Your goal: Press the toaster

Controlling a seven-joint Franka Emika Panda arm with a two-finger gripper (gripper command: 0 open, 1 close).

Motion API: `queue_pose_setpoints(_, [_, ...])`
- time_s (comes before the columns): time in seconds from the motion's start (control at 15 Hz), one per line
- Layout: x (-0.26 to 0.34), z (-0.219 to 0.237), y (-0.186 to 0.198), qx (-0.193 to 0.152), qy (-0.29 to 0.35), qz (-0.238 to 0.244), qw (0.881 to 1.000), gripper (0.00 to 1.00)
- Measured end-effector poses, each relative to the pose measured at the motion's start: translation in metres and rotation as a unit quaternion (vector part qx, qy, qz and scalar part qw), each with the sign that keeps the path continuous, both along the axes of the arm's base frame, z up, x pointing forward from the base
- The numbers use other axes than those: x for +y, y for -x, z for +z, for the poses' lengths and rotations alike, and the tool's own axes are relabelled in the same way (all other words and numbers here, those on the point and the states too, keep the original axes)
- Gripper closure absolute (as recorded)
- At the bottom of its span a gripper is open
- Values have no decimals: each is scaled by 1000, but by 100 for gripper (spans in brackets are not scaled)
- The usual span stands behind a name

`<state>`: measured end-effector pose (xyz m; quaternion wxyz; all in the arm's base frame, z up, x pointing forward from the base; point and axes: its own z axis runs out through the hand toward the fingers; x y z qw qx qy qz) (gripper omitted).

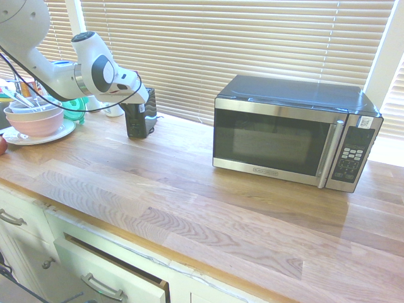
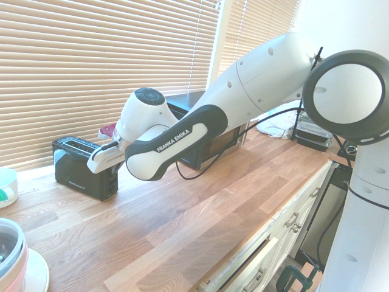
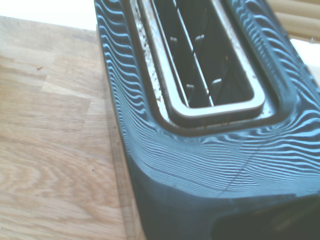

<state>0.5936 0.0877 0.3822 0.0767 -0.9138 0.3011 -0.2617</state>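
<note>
The toaster [image 1: 140, 120] is a small black upright box standing on the wooden counter by the window blinds, left of the microwave. My gripper [image 1: 144, 100] is at the toaster's top end, right over it, and it is shut with nothing held. From the other side, the toaster [image 2: 79, 161] shows its silvery slotted top, and the gripper [image 2: 97, 164] is against its near end. The wrist view looks straight down on the toaster [image 3: 210, 150] from close by, with its empty slot and rippled black top filling the picture.
A large black-and-steel microwave [image 1: 297, 132] stands to the right on the counter [image 1: 189, 202]. Stacked bowls on a plate [image 1: 35, 120] and a green item [image 1: 76, 108] sit at the far left. A drawer [image 1: 113, 271] below the counter edge stands slightly open.
</note>
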Motion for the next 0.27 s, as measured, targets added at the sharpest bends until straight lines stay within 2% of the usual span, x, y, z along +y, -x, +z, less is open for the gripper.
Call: queue_pose_setpoints(0.27, [-1,0,-1,1,-2,0,1000,100])
